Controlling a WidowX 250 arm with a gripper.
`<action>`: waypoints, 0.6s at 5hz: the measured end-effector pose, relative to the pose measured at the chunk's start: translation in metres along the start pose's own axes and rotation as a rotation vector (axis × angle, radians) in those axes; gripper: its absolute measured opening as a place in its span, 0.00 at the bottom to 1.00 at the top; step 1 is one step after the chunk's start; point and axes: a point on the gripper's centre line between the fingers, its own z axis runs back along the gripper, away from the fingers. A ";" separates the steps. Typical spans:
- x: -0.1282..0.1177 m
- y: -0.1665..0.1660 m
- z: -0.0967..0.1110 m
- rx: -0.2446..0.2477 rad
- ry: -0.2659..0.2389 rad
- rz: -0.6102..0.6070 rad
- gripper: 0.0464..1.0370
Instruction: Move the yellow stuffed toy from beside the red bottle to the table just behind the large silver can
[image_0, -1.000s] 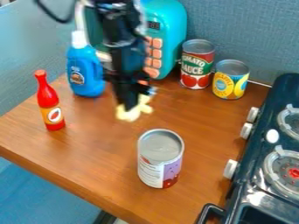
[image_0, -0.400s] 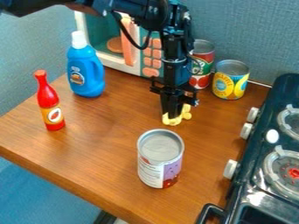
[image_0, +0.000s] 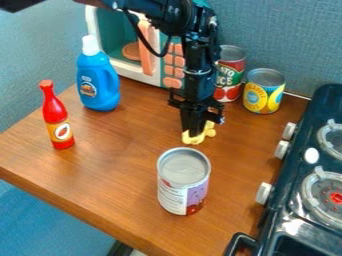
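Yellow toy (image_0: 194, 140) in hand (image_0: 194, 133), well inside table edges (image_0: 80, 208).

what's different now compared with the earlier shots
The gripper has moved toward the picture's right since the first shot, with a slight shift back left at the end, and the yellow toy has gone with it, still in its grip. Nothing was let go. The big can, red bottle, blue bottle and stove stayed put.

Toy kitchen with stove (image_0: 290, 187), microwave (image_0: 127, 67)
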 end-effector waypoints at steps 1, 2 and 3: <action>-0.011 0.003 -0.001 0.019 0.037 0.000 0.26; -0.015 0.005 0.000 -0.005 -0.021 0.022 0.54; -0.011 0.009 0.003 0.000 -0.057 0.041 0.84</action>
